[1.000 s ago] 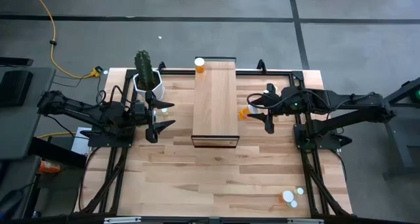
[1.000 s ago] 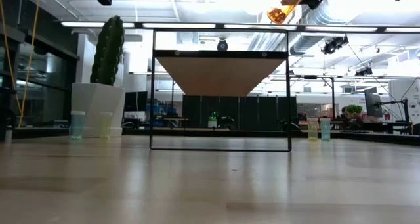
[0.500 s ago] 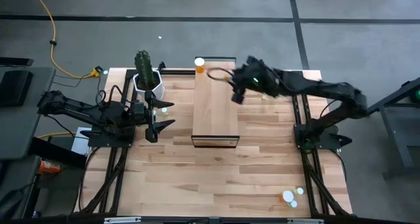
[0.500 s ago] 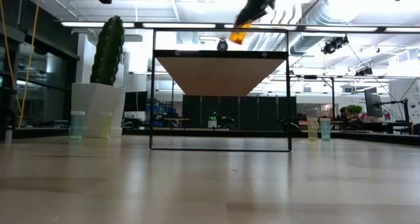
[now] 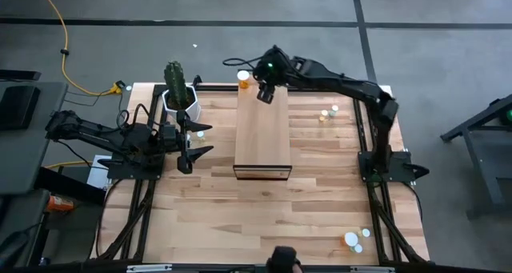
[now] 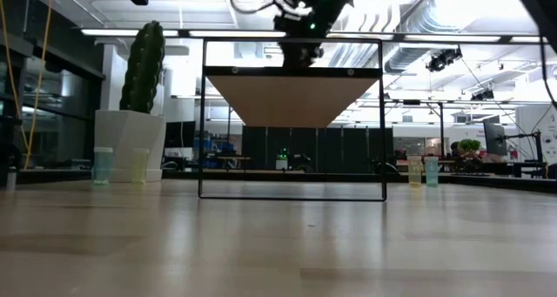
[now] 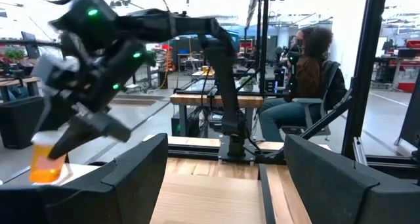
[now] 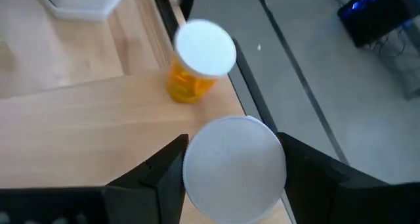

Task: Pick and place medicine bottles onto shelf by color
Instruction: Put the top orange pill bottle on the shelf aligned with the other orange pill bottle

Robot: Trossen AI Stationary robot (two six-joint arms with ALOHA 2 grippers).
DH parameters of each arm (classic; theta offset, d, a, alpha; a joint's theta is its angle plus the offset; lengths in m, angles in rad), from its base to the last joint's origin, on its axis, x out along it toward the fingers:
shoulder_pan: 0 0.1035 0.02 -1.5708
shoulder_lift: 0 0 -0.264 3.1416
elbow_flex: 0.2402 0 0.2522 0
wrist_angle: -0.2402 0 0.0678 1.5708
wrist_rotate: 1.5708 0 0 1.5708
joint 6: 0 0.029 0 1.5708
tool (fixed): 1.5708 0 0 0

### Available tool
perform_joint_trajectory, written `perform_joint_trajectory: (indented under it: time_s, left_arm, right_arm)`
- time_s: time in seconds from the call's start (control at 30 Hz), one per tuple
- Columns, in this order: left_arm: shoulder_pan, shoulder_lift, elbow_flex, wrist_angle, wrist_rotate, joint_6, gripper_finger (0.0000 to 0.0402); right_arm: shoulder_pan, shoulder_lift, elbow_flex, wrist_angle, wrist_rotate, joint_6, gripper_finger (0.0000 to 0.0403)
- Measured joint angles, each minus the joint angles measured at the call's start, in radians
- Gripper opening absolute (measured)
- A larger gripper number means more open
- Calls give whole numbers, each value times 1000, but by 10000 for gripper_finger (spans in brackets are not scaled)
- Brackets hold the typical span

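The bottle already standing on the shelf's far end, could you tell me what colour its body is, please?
Orange body under a white cap, clearest in the right wrist view.

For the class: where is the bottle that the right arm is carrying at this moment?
The right wrist view shows the white-capped bottle clamped in the right end effector, above the far end of the shelf, beside the orange bottle standing there.

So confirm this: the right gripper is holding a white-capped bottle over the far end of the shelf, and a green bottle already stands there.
Not quite. The bottle already on the shelf is orange, not green, as the right wrist view shows. The right gripper does hold a white-capped bottle over that far end.
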Motion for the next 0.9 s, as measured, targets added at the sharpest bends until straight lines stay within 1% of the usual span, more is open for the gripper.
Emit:
perform_joint_trajectory:
  time_s: [0.13,0.3,0.9]
  left_arm:
    - [0,0,0,0,0,0,294]
    - [0,0,0,0,0,0,294]
    - [0,0,0,0,0,0,294]
  right_arm:
    - [-16,80,86,-81,1,5,195]
    - [-19,129,128,-107,1,4,195]
    - [-19,131,128,-100,2,3,196]
